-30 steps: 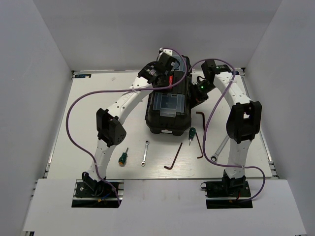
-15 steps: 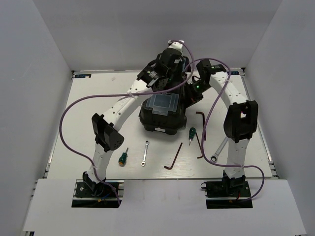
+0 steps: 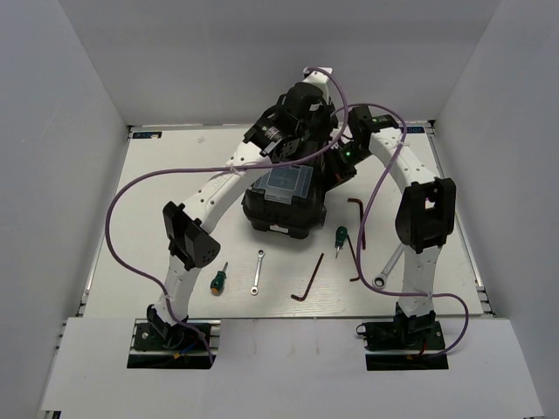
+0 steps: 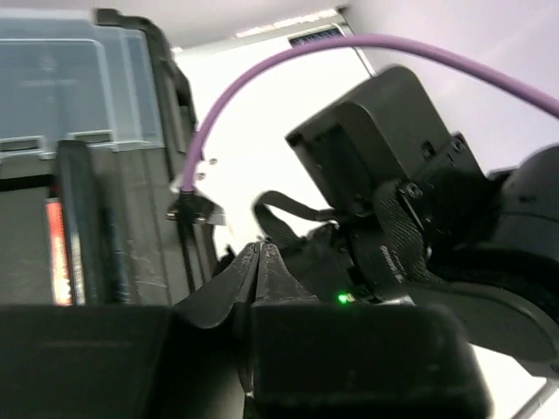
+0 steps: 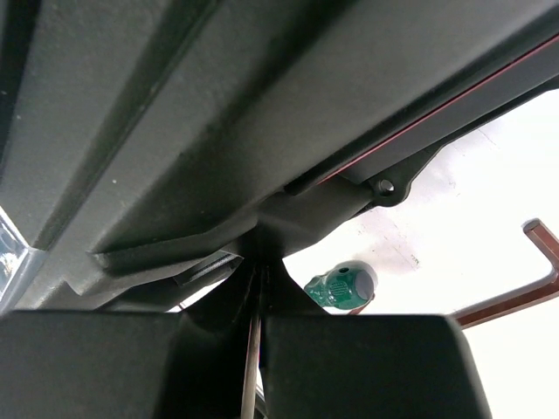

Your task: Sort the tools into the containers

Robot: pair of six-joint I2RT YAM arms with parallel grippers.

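Observation:
The black tool case (image 3: 284, 205) with a clear lid panel (image 3: 289, 182) sits mid-table, turned askew. My left gripper (image 3: 320, 144) is shut at the case's far right corner; in the left wrist view its tips (image 4: 260, 248) meet beside the case wall (image 4: 131, 218). My right gripper (image 3: 337, 173) is shut against the case's right side, with its tips (image 5: 260, 255) pressed under a case ledge (image 5: 218, 131). On the table lie two green-handled screwdrivers (image 3: 217, 279) (image 3: 339, 236), a small wrench (image 3: 257, 271), a larger wrench (image 3: 389, 266) and hex keys (image 3: 307, 279) (image 3: 356, 225).
White walls enclose the table on three sides. Purple cables (image 3: 131, 201) loop over both arms. The loose tools lie between the case and the arm bases (image 3: 170, 336). A green screwdriver handle (image 5: 342, 288) and a hex key (image 5: 524, 288) show under the case in the right wrist view.
The case has slid left and turned clockwise. My left wrist has swung up over the case's far edge. My right gripper has followed the case leftward.

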